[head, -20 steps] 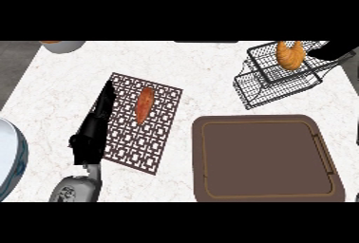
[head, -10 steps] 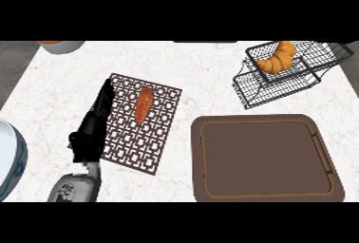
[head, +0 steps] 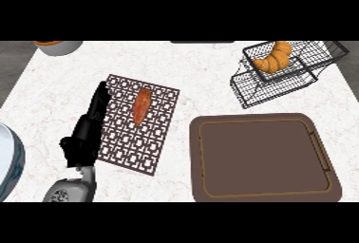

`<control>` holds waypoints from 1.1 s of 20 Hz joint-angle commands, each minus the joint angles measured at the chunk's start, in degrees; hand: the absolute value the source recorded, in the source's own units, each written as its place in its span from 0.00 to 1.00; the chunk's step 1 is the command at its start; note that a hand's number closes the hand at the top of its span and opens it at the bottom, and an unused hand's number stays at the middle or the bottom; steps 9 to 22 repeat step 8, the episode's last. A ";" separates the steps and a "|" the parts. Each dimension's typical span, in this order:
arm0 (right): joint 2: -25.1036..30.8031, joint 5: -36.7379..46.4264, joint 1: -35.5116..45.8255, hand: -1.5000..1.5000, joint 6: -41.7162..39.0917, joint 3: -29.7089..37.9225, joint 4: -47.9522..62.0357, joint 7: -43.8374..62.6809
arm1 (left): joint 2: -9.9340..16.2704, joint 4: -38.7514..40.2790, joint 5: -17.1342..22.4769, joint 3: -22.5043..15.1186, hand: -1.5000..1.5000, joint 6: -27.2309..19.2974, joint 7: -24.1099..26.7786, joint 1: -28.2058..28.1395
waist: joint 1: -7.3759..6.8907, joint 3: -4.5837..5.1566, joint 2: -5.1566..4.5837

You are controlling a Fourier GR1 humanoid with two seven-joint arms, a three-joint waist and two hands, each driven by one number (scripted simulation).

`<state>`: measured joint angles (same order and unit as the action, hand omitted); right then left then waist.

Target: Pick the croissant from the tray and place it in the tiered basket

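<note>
The golden croissant (head: 274, 57) lies in the upper tier of the black wire tiered basket (head: 270, 90) at the counter's back right. No hand touches it. The brown tray (head: 263, 159) sits at the front right with nothing on it. My left hand (head: 85, 130) rests at the left with its fingers straight, lying along the left edge of a patterned brown mat (head: 157, 137). My right hand does not show in the head view.
An orange sweet potato (head: 142, 106) lies on the patterned mat. A round bowl (head: 58, 46) stands at the back left corner. A pale rounded object (head: 8, 161) juts in at the left edge.
The right hand that held the croissant at the basket has let go and left the view. The croissant has settled lower into the upper tier. The left hand has hardly moved.
</note>
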<state>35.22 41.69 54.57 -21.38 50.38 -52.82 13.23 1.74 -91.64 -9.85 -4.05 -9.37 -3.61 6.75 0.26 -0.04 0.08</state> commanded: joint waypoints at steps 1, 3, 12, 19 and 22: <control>7.30 -6.86 -4.61 0.00 -4.47 8.12 3.42 -2.97 | -1.45 2.15 -1.63 -0.59 0.50 -1.94 0.49 0.94 | 0.92 -0.06 -0.14; 11.91 -8.58 -9.81 0.00 -6.84 10.76 6.09 -7.88 | -0.90 0.68 -1.46 -0.74 0.50 -1.41 1.04 -0.76 | 0.64 -0.09 -0.15; 19.25 -12.40 -20.47 0.00 -13.51 14.76 14.81 -19.12 | -0.53 0.62 -0.06 -0.19 0.50 -0.06 1.54 -0.32 | 0.25 -0.11 -0.27; 19.25 -12.40 -20.47 0.00 -13.51 14.76 14.81 -19.12 | -0.53 0.62 -0.06 -0.19 0.50 -0.06 1.54 -0.32 | 0.25 -0.11 -0.27; 19.25 -12.40 -20.47 0.00 -13.51 14.76 14.81 -19.12 | -0.53 0.62 -0.06 -0.19 0.50 -0.06 1.54 -0.32 | 0.25 -0.11 -0.27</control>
